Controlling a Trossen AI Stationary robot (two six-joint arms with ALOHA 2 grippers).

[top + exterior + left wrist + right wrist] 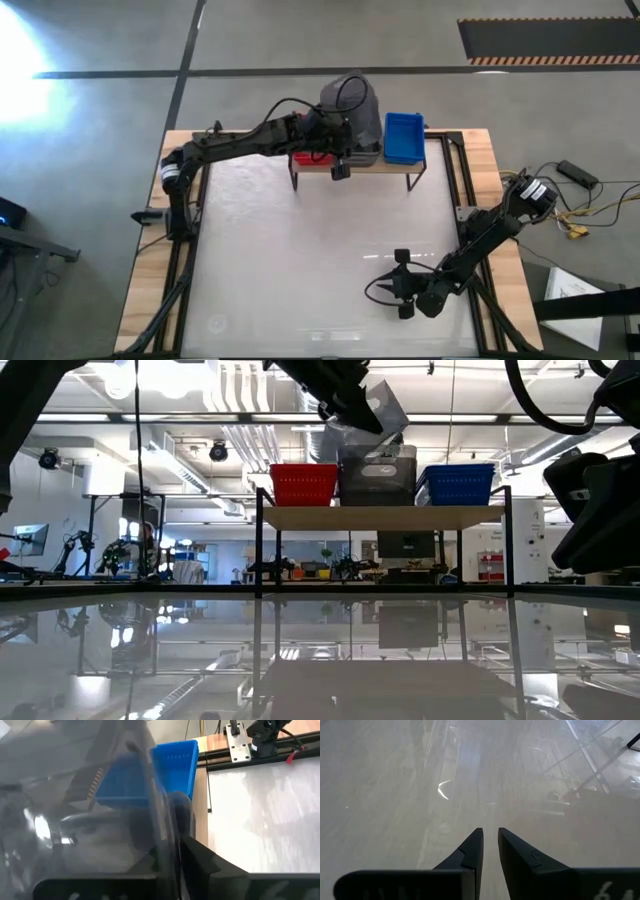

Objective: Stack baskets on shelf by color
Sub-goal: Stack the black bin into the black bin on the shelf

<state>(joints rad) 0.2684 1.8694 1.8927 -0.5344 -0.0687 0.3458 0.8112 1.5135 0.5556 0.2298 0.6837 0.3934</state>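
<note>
The white tabletop (pixel 300 270) is carrying the shelf (pixel 355 170) along its far edge, and the baskets are sitting on that board in colour groups: red basket (pixel 303 484) toward the left end, blue basket (pixel 404 137) toward the right end, and the dark grey stack (pixel 378 473) between them. That sorting is probably why the left arm is reaching over the middle of the shelf. Its left pincer (pixel 341 166) is pinching the wall of a grey basket (pixel 352 108), holding it tilted above the grey stack, seemingly to nest it there. The right arm is waiting over the near right part of the tabletop, its right pincer (pixel 490 851) nearly closed on nothing. In the left wrist view the grey basket is filling most of the picture as a blur, hiding the stack beneath. How many baskets each pile is holding cannot be counted.
</note>
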